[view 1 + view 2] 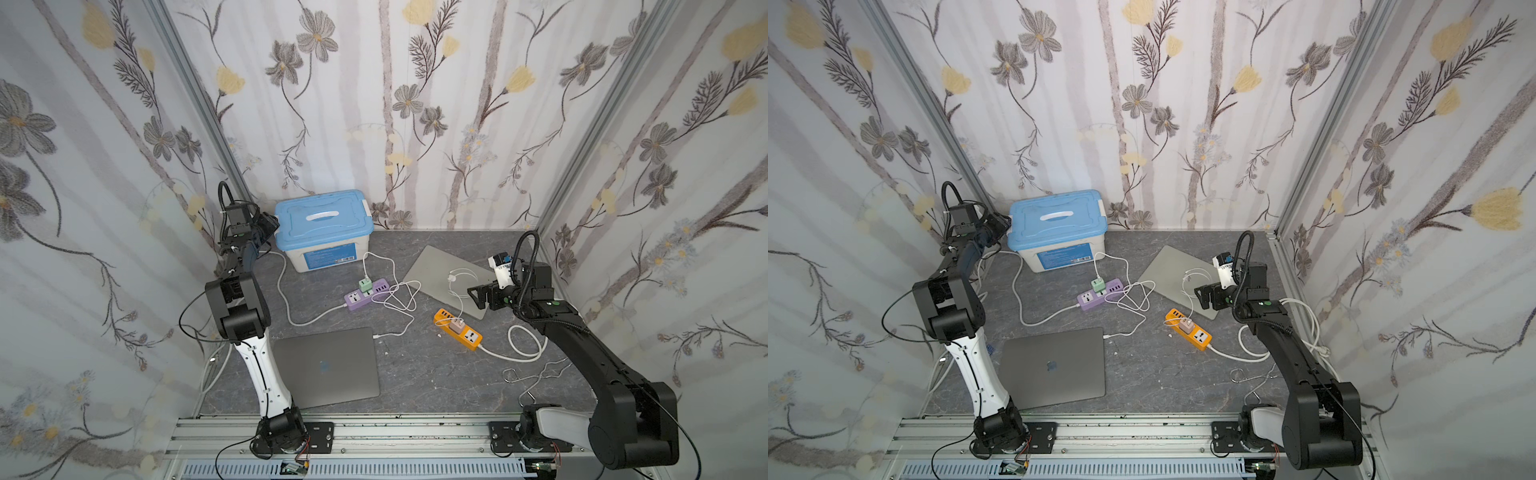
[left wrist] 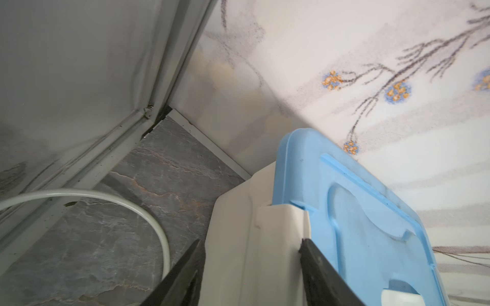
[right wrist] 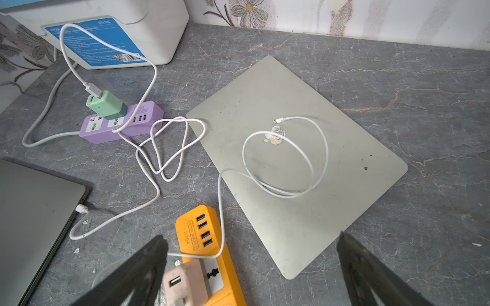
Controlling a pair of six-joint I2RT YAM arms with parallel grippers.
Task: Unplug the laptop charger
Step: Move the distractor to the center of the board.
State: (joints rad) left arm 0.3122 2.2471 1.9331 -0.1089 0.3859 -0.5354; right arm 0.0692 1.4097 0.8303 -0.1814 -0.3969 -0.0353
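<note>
While the right gripper [image 3: 250,237] hangs above the orange power strip [image 3: 185,233] and the silver laptop [image 3: 305,185], you risk taking the wrong charger. The pink adapter [image 3: 185,286] just below it feeds only a loose cable, and the free end [image 3: 276,121] of that cable lies on the silver lid, plugged into nothing.

I judge that the charger of the task is the other one. Its plug [image 3: 81,209] sits in the edge of the dark laptop [image 3: 34,225], and its green adapter [image 3: 106,104] stands in the purple power strip [image 3: 122,127].

A second danger is that nothing holds down the dark laptop or the purple strip. A pull that is not straight along the plug could drag the laptop or lift the strip.

The jaws of the right gripper are spread fully wide, and they hold and touch nothing. The left gripper [image 2: 249,241] is in the far corner, just beside the blue-lidded box [image 2: 358,212] and well apart from both chargers. Its jaws are partly apart, with the white side of the box between them. I cannot tell whether they touch the box.
</note>
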